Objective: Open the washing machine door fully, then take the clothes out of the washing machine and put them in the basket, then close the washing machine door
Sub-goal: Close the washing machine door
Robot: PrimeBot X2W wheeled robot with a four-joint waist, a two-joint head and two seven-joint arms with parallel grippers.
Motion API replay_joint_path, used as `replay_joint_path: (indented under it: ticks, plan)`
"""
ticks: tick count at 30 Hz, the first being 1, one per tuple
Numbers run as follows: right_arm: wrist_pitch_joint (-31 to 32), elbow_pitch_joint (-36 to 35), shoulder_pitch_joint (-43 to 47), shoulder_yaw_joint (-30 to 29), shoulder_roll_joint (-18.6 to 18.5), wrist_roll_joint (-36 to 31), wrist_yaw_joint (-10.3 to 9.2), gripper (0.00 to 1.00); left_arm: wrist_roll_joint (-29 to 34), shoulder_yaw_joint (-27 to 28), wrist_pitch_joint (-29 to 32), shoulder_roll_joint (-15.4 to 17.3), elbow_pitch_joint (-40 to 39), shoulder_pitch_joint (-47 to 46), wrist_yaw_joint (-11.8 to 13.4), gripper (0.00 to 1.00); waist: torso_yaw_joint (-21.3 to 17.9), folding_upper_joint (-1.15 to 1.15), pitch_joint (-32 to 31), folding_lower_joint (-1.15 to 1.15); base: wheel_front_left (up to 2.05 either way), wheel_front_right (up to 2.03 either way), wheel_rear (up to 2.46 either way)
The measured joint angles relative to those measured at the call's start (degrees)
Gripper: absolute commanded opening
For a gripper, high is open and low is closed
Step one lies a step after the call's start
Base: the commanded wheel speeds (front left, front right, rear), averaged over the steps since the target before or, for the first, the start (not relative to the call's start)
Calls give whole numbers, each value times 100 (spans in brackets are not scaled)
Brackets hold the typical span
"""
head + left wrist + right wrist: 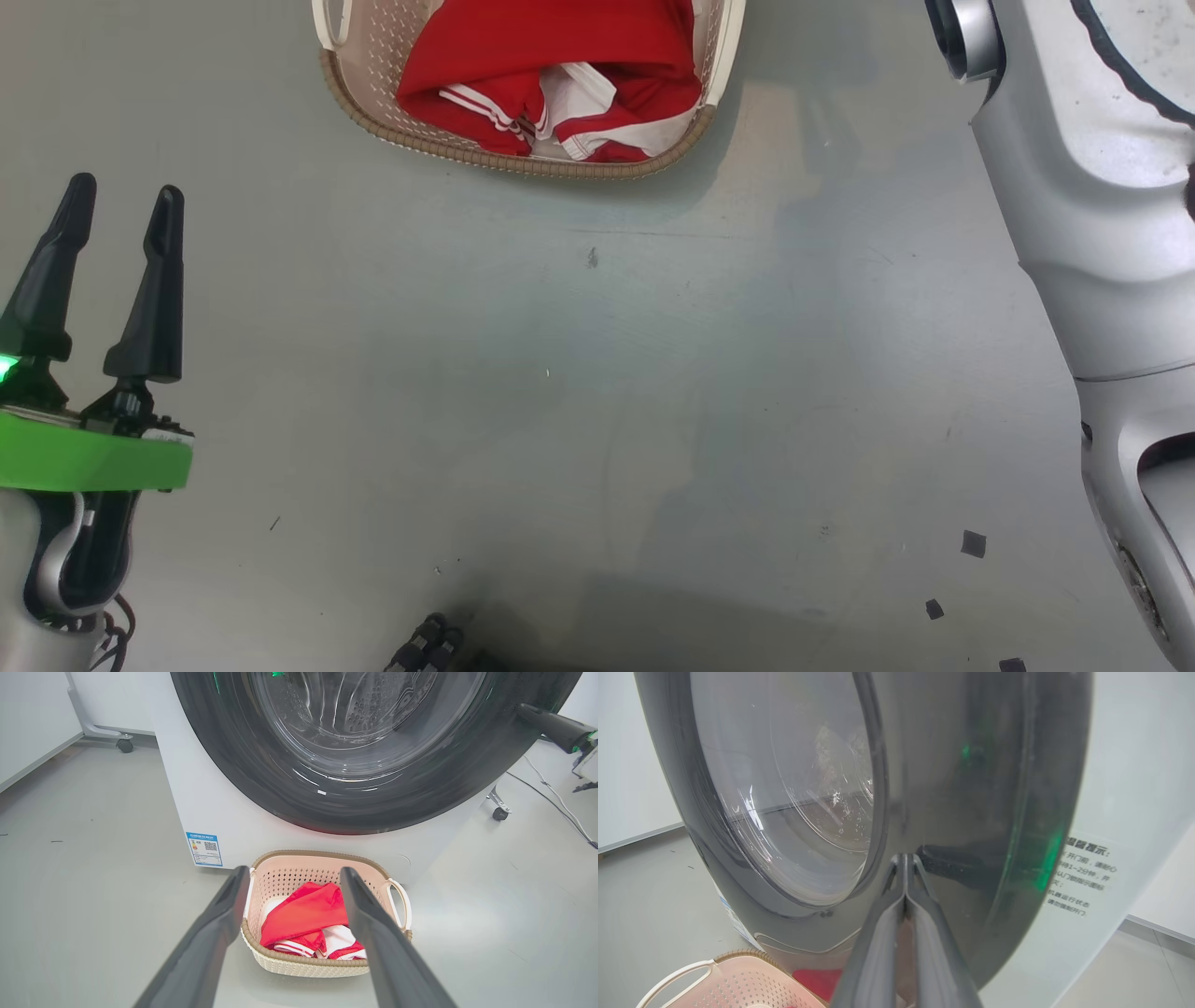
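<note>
Basket cropped above; label text seemingly illegible.

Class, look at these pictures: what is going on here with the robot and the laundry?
The red clothes lie in the basket, on the floor before the washing machine. The right gripper, shut, has its fingertips against the black rim of the washing machine door, apparently pushing it closed. The left gripper hangs open and empty, short of the basket.

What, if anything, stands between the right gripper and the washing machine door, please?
Nothing visible does: the right gripper, jaws shut, has its tips right at the black rim of the washing machine door.
</note>
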Motion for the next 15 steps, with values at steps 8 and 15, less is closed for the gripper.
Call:
replay_joint_path:
  ticks: [8, 15]
  plan:
    - [52, 224, -186, -300, 4, -224, 0, 0, -41, -32, 0, -15, 22, -60, 0, 100, 63, 0, 72, 0, 0, 0, 0]
    - [46, 308, -455, -778, 48, -725, 9, 0, -48, -52, 0, -15, 59, -115, 0, 100, 99, 0, 149, 0, 0, 0, 0]
